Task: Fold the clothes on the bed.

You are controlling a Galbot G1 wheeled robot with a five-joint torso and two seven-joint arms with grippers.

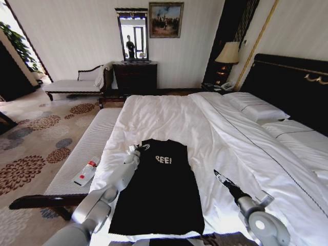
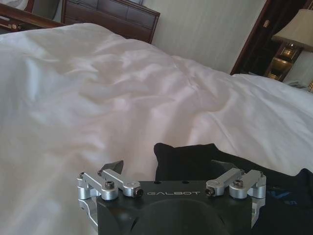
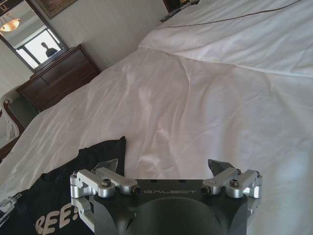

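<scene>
The T-shirt point(image 1: 161, 192) lies flat on the bed point(image 1: 215, 138) with its long axis running across the bed from the near side toward the far side, collar end away from the robot and hem nearest it. It is black, still spread out and unfolded, and only "REE!" of the white lettering shows on the chest. The left pincer point(image 1: 137, 149) sits at the shirt's far left corner, just beside the collar edge; in the left wrist view the left pincer point(image 2: 171, 169) has its jaws spread wide, holding nothing, with the black cloth point(image 2: 205, 159) just ahead of it between the fingertips and white duvet beyond. The right pincer point(image 1: 217, 174) hovers over bare duvet, to the right of the shirt and apart from it; in the right wrist view the right pincer point(image 3: 164, 166) is also spread wide and empty, the shirt point(image 3: 58, 196) off to its left.
</scene>
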